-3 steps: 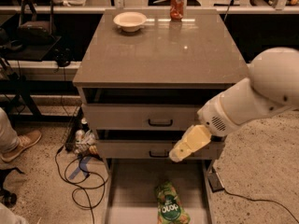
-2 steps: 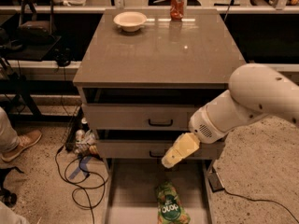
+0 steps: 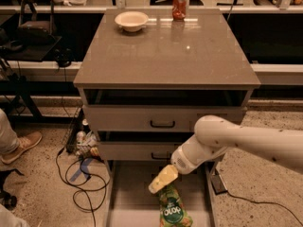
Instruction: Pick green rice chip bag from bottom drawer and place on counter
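Low in front of cabinet, gripper (image 3: 162,179) hangs over open bottom drawer (image 3: 130,195), pointing down-left, just above top end of green rice chip bag (image 3: 173,210); contact unclear. Whether gripper is wide or narrow: cannot tell. Bag lies on drawer floor, right of centre. Counter (image 3: 165,56) holds white bowl (image 3: 131,20) and red soda can (image 3: 180,4) at far edge. Cables (image 3: 80,174) on floor, left of drawer.

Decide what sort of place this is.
Probably a robotics lab: loose black cables on speckled floor, cluttered benches behind, a cream gripper above the bright-green crinkly bag in the grey bottom drawer.
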